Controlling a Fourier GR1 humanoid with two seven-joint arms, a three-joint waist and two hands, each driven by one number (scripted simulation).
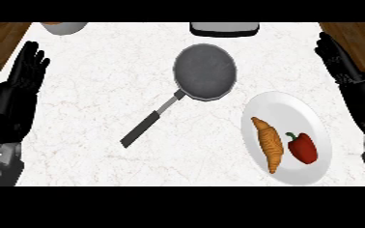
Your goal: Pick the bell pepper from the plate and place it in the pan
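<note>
A red bell pepper (302,148) with a green stem lies on the right side of a white plate (285,106) at the counter's lower right. A dark grey pan (205,71) sits near the middle, its black handle (147,124) slanting down to the left. My right hand (339,63) rests open at the right edge, fingers up, above and to the right of the plate. At the left edge my left hand (21,87) also stands open, fingers up. Neither hand touches anything.
A golden croissant (269,144) lies on the plate just left of the pepper. A pale bowl (64,27) shows at the top left edge, and a grey and black appliance (223,28) at the top middle. Wood floor borders both top corners.
</note>
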